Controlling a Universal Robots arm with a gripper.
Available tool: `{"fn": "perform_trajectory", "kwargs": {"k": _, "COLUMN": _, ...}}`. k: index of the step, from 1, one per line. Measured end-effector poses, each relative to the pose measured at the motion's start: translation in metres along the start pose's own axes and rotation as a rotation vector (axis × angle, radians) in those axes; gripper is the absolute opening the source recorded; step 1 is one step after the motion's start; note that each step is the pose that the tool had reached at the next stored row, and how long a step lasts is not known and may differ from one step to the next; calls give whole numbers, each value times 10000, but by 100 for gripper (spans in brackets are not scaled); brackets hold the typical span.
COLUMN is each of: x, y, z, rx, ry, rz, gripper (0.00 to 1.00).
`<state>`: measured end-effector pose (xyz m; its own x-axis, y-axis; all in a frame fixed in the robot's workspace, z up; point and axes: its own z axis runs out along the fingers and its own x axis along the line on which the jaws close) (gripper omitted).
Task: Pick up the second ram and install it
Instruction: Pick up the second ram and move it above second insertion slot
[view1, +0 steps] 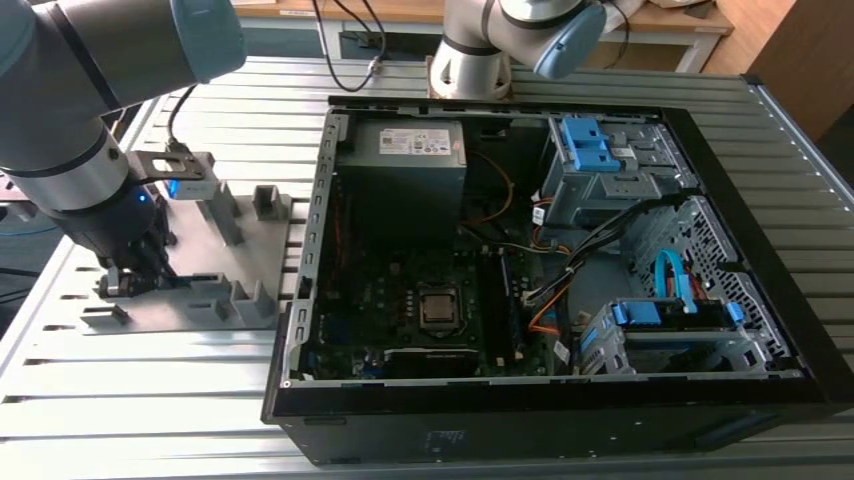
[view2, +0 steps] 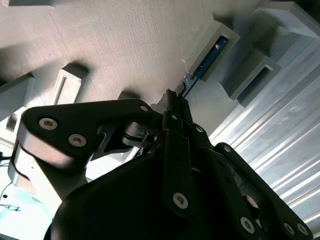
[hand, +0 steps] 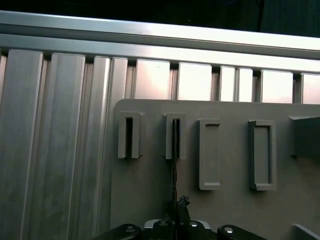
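Over gray tray (hand: 150, 200), tool (view2: 172, 97) at second ram (view2: 208, 58), upright blocks (hand: 210, 154) flanking

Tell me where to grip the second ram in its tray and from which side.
I'd pinch the second ram by its flat faces near the top edge, clear of the slotted block, coming straight down. It stands on edge in the gray tray, so only that thin edge is open. The pincer sits over it.
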<state>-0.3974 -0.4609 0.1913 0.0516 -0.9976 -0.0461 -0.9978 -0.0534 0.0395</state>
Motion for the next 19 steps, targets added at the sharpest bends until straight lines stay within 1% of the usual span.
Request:
{"fn": "perform_trajectory", "kwargs": {"k": 15, "x": 0, "y": 0, "z": 2, "rx": 0, "ry": 4, "rz": -1, "gripper": 14}}
{"fn": "perform_trajectory", "kwargs": {"k": 16, "x": -3, "y": 3, "z": -54, "rx": 0, "ry": 1, "rz": 0, "gripper": 14}}
{"fn": "perform_trajectory", "kwargs": {"k": 19, "x": -4, "y": 4, "z": -78, "rx": 0, "ry": -8, "rz": 1, "gripper": 14}}
